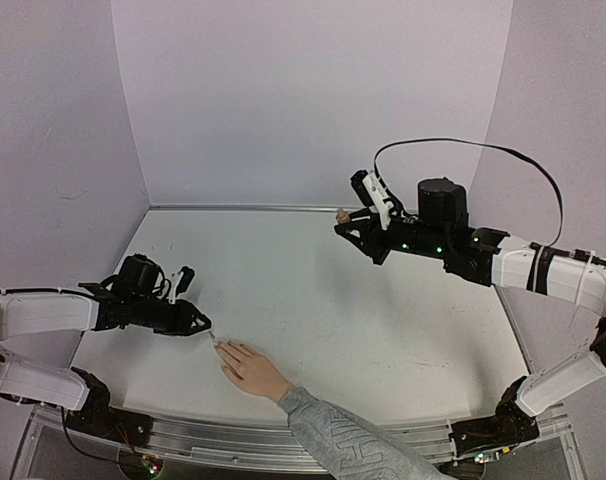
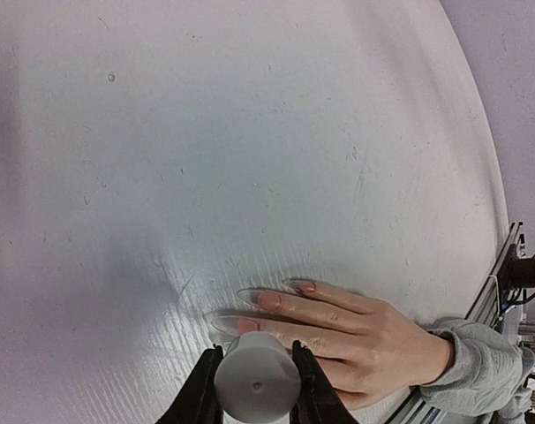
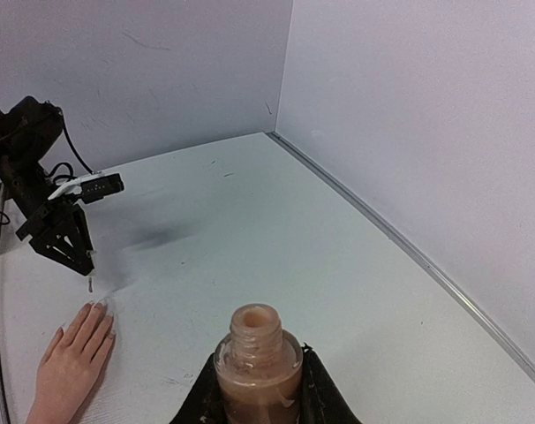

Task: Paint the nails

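Note:
A light-skinned hand (image 1: 251,370) in a grey patterned sleeve (image 1: 335,432) lies flat near the table's front edge. Its long pale nails (image 2: 250,295) point left toward my left gripper (image 2: 257,355). That gripper is shut on a white brush cap (image 2: 257,385), which hides the brush in this view. It hovers just over the nearest fingertip. From the right wrist view the thin brush tip (image 3: 89,283) hangs just above the nails (image 3: 98,306). My right gripper (image 3: 259,382) is shut on an open bottle of beige polish (image 3: 259,358). It holds the bottle (image 1: 343,214) up at the back right.
The white table (image 1: 383,320) is walled at the back and on both sides. A metal rail (image 1: 283,440) runs along its front edge. A black cable (image 1: 463,146) arcs over the right arm.

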Tool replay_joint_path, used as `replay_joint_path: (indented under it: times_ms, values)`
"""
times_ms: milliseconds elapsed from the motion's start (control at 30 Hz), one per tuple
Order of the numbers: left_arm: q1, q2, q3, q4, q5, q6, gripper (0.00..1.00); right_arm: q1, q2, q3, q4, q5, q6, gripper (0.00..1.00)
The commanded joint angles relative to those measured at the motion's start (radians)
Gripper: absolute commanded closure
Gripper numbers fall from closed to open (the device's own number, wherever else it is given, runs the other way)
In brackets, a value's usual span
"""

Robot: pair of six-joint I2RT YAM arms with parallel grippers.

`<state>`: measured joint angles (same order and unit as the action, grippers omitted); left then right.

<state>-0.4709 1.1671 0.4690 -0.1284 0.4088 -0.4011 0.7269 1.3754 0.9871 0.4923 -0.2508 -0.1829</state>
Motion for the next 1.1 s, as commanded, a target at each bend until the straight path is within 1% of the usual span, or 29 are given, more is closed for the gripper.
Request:
replay_joint_path:
  times_ms: [0,633,1067]
  values:
    - [0.005,0.043,0.022,0.035,0.055,0.005,1.00,-0.006,-0.007,0.024,0.039,-0.009,0.003,1.00]
    - [0.005,0.105,0.045,0.042,0.092,0.024,1.00,-0.006,0.002,0.022,0.039,-0.011,0.001,1.00]
    - [0.005,0.074,0.033,0.051,0.065,0.019,1.00,-0.006,0.013,0.025,0.039,-0.013,0.002,1.00]
